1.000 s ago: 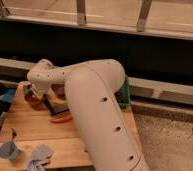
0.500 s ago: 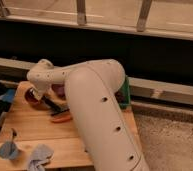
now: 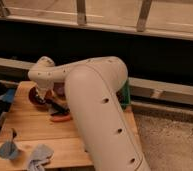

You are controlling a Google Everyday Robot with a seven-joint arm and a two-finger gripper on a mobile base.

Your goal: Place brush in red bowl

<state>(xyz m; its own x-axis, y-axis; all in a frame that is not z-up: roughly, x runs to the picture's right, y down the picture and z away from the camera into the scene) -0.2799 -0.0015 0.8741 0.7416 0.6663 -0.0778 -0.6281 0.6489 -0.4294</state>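
Brush, black, lies just beside the red bowl; the gripper hangs over that bowl's rim, its jaw state impossible to tell

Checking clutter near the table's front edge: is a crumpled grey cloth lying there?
Yes, a grey cloth lies crumpled at the wooden table's front edge, far from the pincer beside the red bowl.

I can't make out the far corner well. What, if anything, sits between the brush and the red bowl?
Nothing visible. The gripper hangs at the red bowl; the brush lies just beside it, with the orange stick on its nearer side.
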